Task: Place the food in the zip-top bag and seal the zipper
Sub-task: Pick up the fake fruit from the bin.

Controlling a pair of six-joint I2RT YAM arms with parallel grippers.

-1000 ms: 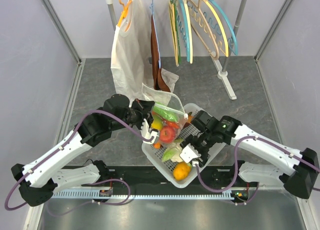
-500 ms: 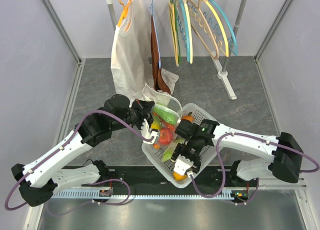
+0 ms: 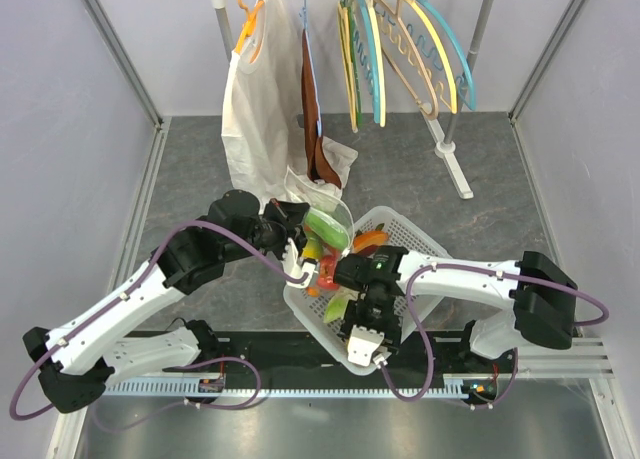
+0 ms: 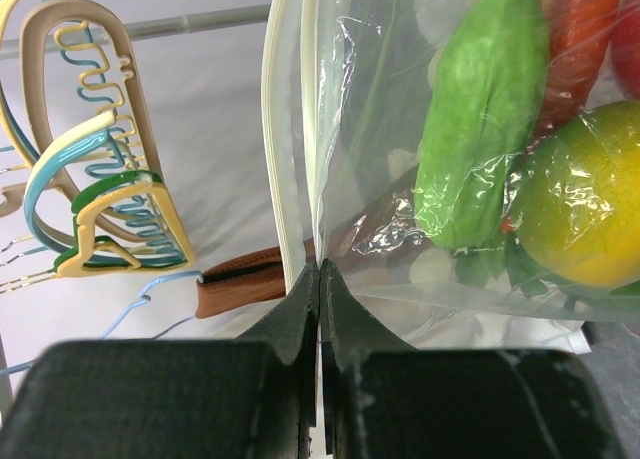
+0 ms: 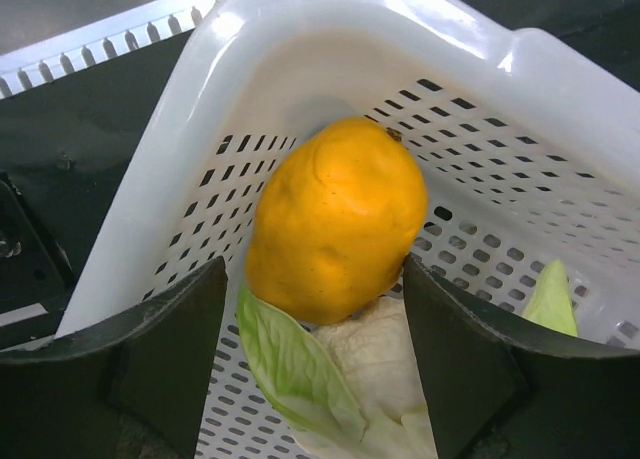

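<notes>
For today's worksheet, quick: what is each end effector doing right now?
Left end effector: closed on the bag's edge.
Right end effector: open, either side of the orange fruit.

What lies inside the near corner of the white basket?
An orange fruit lies against a cauliflower with green leaves; the basket floor beneath them is covered.

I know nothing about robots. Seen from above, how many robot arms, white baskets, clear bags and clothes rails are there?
Robot arms: 2, the left arm and the right arm
White basket: 1
Clear bag: 1
Clothes rail: 1
Total: 5
</notes>
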